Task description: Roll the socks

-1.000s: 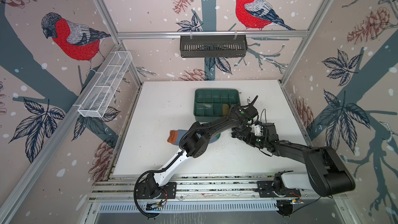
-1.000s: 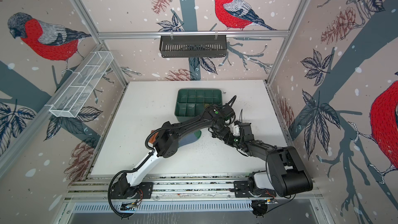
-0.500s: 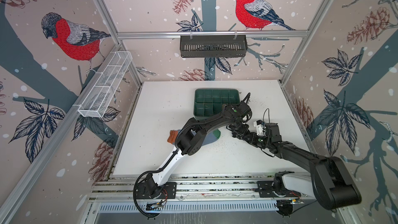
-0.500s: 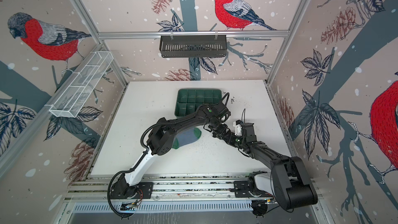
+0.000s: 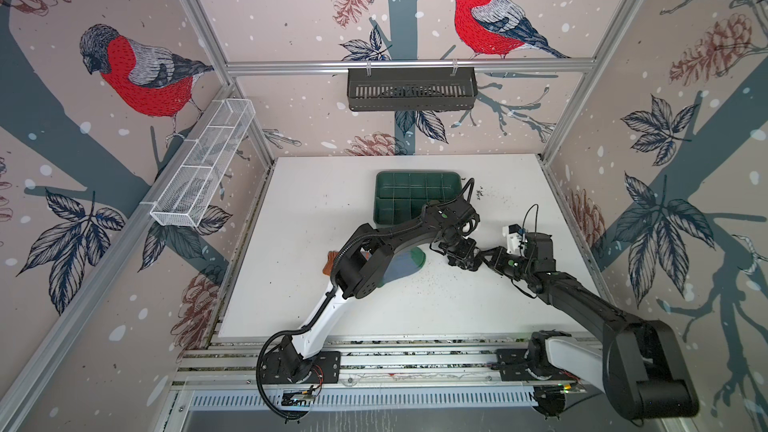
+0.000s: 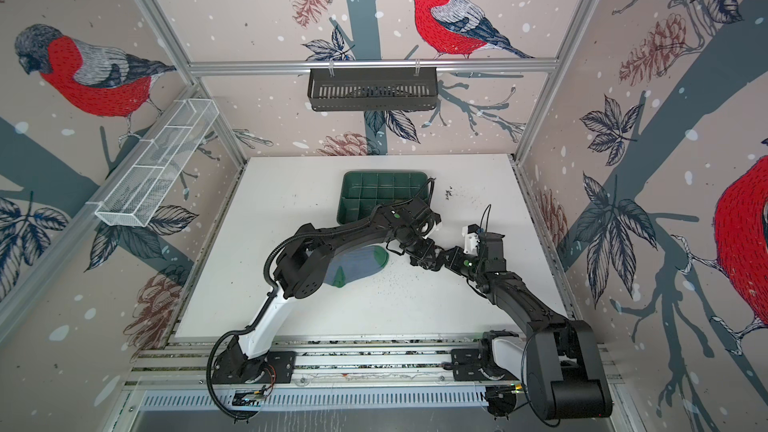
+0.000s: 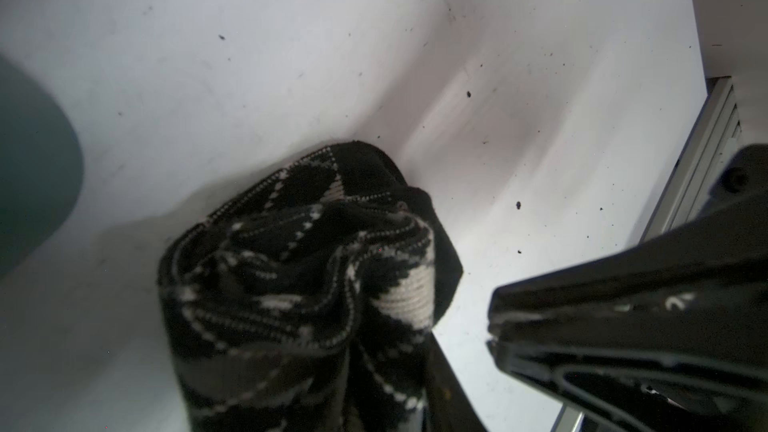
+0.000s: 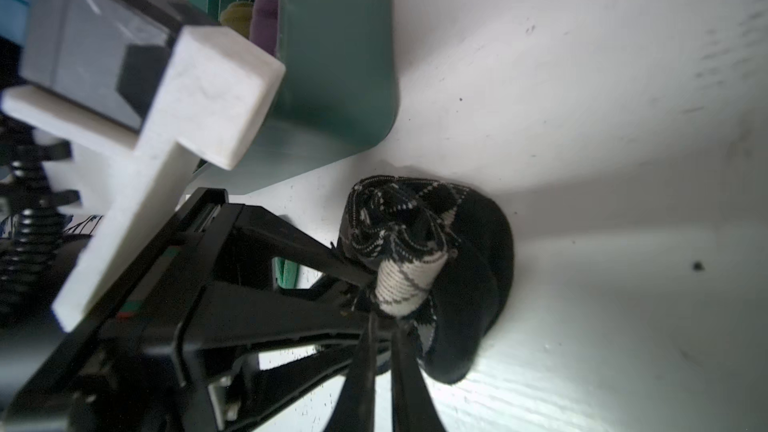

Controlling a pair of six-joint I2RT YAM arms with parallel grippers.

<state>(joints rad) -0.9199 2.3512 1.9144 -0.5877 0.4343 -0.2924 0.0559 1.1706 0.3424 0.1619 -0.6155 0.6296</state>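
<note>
Argyle sock (image 7: 299, 284): black, grey and white, bunched into a loose wad at lower centre of the left wrist view. In both top views it is hidden beneath the two end effectors. They meet right of the tabletop's (image 5: 311, 222) centre, just below the lower right corner of the tray (image 5: 399, 191). In the right wrist view the sock's black part appears to rest on the tabletop, near the tray's corner but apart from it.

Left end effector (image 8: 365, 290): grasping the argyle sock. Its fingers enter the wad at the pale band, coming from the left of that frame.

Right end effector (image 7: 494, 322): clenched, fingers drawn together to a narrow tip just beside the wad. Whether fabric is caught between them cannot be told.

Blue sock (image 6: 357, 261): lies flat at the tabletop's centre, partly under the left arm's elbow. Its green toe points right toward the end effectors, near them but apart. The green heel is at its lower edge, and the orange cuff shows left of the arm.

Tray: green, divided into compartments, at upper centre of the tabletop. A purple roll (image 8: 266, 2) and an olive-yellow roll (image 8: 237, 16) stand inside, at upper left of the right wrist view. Which compartments they occupy cannot be told.

Dark specks lie scattered on the tabletop around the end effectors.
</note>
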